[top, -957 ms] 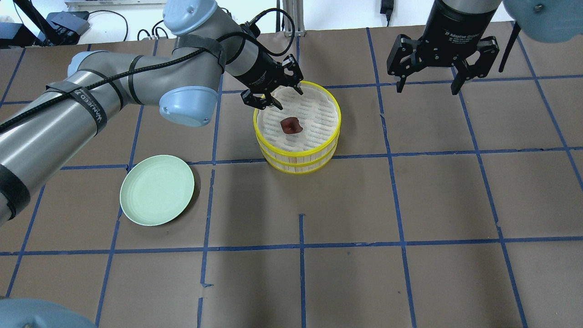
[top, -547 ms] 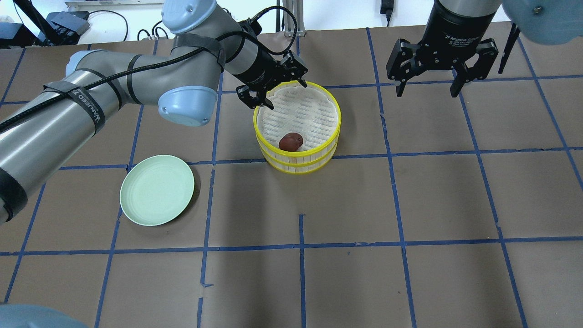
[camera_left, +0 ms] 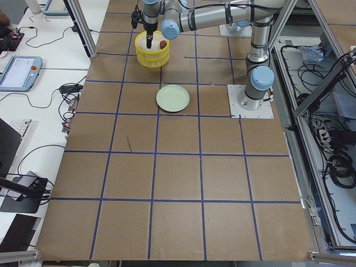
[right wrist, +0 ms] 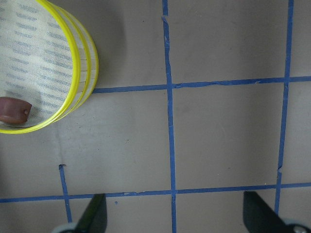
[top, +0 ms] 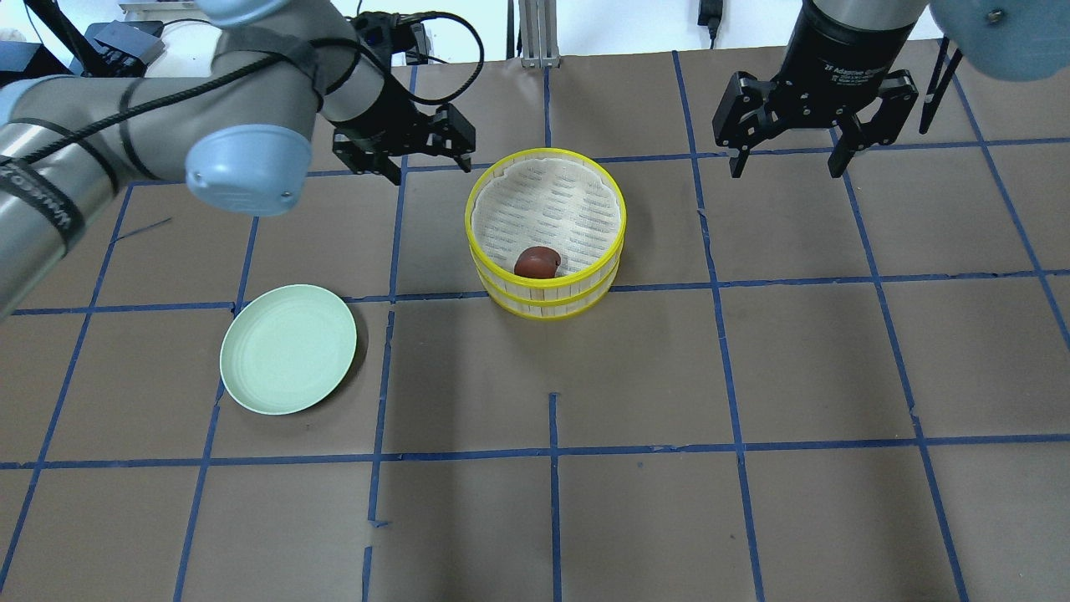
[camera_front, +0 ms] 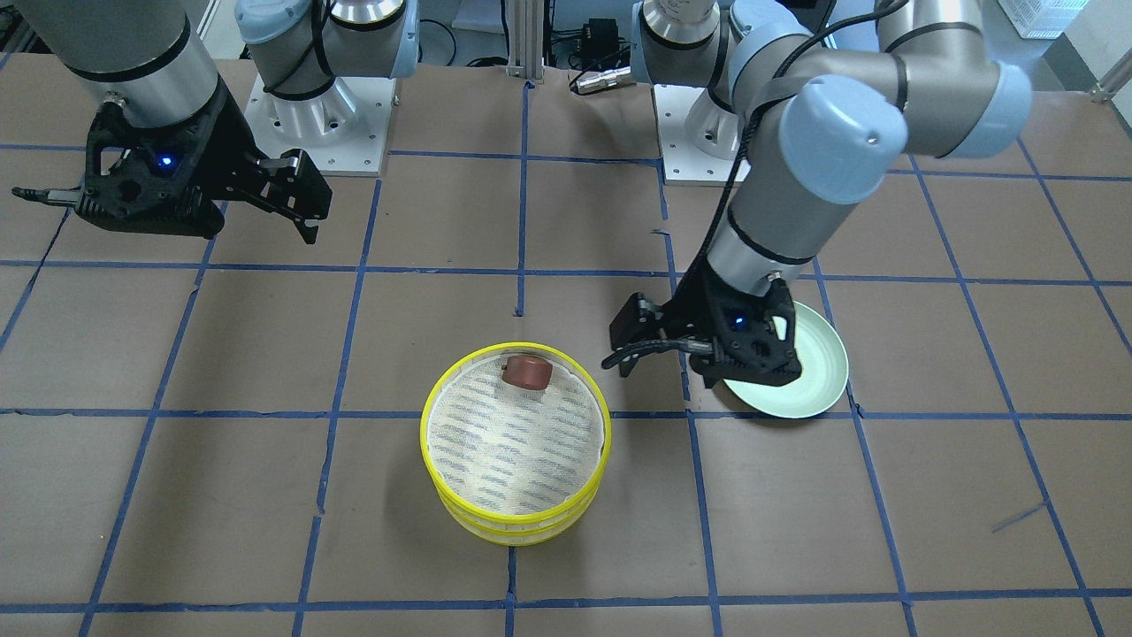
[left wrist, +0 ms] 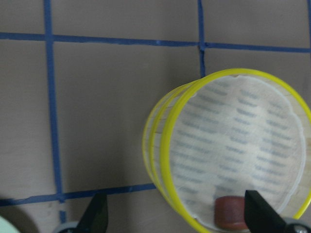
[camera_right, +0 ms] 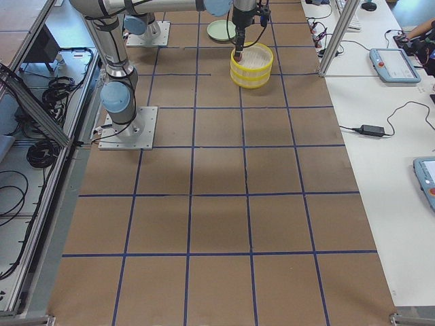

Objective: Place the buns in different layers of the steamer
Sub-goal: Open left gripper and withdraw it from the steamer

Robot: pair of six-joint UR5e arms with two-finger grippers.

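Two yellow-rimmed steamer layers stand stacked near the table's middle; the stack also shows in the front view. The dark reddish-brown bun lies on the top layer's mesh against the rim nearest the robot, and shows in the front view and the left wrist view. The white bun shows in no view. My left gripper is open and empty, left of the stack and apart from it. My right gripper is open and empty, raised off to the stack's right.
A pale green plate lies bare to the left and nearer the robot; in the front view my left gripper partly covers it. Brown paper with blue tape lines covers the table. The right wrist view shows the stack's rim at its left edge.
My left gripper has drawn back leftward from over the steamer's rim. The brown bun has rolled from the mesh's middle to the near rim. The right arm has stayed still.
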